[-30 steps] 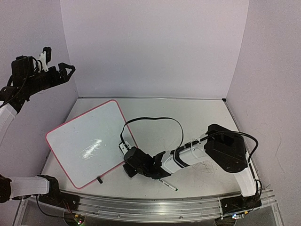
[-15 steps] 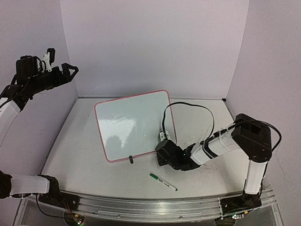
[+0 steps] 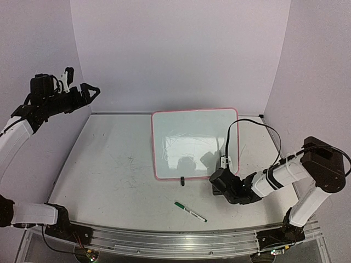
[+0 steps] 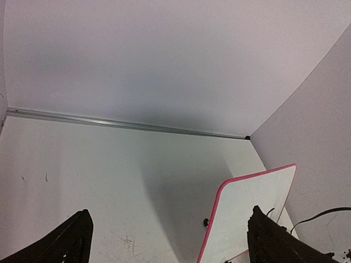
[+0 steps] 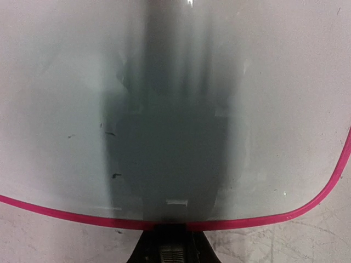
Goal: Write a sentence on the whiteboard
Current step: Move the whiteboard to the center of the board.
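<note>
White tabletop (image 3: 109,164): right claw (image 3: 219,185) pinches whiteboard (image 3: 192,134) rim, grip mostly hidden; left claw (image 3: 90,91) wide, raised.

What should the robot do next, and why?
Probably open the right hand and release the whiteboard. It pinches the board's near rim, the board shows no writing, and the green marker lies untouched on the table, so that hand needs freeing to fetch it.
</note>
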Action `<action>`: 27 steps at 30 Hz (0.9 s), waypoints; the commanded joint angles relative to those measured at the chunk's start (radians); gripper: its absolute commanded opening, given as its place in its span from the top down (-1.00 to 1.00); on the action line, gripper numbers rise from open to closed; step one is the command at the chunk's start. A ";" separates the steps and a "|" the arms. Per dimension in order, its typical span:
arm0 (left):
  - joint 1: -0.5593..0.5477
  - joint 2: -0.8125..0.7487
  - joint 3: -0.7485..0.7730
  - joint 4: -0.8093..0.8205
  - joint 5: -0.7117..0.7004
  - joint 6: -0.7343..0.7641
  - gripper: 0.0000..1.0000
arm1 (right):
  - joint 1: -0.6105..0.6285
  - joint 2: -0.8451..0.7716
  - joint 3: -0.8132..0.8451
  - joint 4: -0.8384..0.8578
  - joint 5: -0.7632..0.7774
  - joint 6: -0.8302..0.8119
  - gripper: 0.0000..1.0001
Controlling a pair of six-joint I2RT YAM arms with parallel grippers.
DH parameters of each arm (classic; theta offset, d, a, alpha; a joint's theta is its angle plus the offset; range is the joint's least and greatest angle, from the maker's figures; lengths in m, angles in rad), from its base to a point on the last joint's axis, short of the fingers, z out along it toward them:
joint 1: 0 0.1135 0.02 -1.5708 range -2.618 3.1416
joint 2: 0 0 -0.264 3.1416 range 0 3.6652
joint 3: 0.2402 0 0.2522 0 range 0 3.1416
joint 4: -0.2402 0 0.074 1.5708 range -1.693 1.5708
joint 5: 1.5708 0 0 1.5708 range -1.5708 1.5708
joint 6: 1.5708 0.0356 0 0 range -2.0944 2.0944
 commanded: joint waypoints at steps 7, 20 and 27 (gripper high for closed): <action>-0.220 0.105 -0.172 0.151 0.008 -0.090 -0.99 | -0.058 -0.074 -0.092 0.107 0.073 0.022 0.95; -0.454 0.202 -0.399 0.513 0.062 -0.247 -0.84 | -0.092 -0.130 -0.054 -0.053 0.053 0.108 -0.13; -0.572 0.358 -0.346 0.589 -0.005 -0.209 -0.53 | -0.084 -0.273 -0.067 -0.136 -0.058 0.136 -0.50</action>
